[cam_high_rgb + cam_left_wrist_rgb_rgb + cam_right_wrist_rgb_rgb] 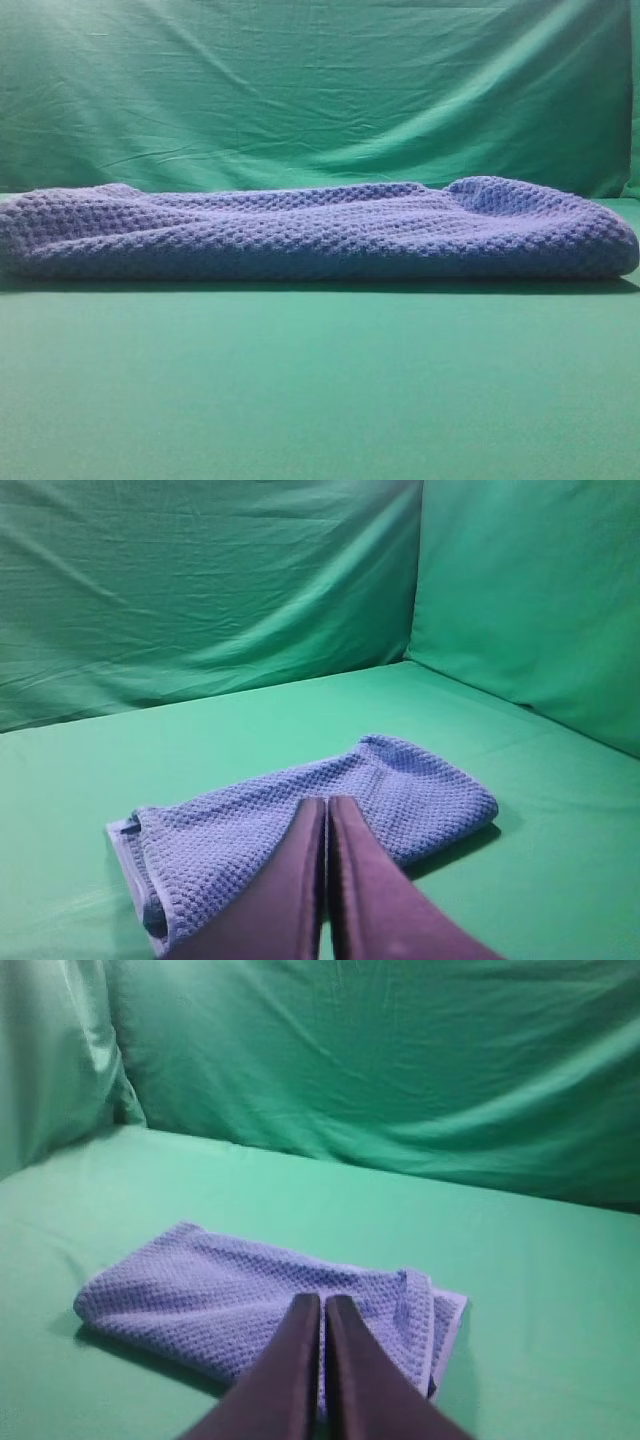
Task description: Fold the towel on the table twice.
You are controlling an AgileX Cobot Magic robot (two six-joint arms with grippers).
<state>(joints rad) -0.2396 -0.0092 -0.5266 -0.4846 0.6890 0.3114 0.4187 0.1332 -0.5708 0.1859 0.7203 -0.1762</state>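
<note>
Both grippers pressed fully closed, nothing held. Left gripper (326, 805) hangs above the table (250, 720), fingers pointing over the towel (300, 825); no contact visible. Right gripper (322, 1302) same pose, tips over the towel (250, 1295) from the opposite side. Towel (320, 230) lies folded in a long strip across the table's (320, 390) middle, rounded fold toward the front edge. High view shows neither arm, only the strip's layered thickness. Wrist views show loose layered edges at one end, which the high view doesn't.
</note>
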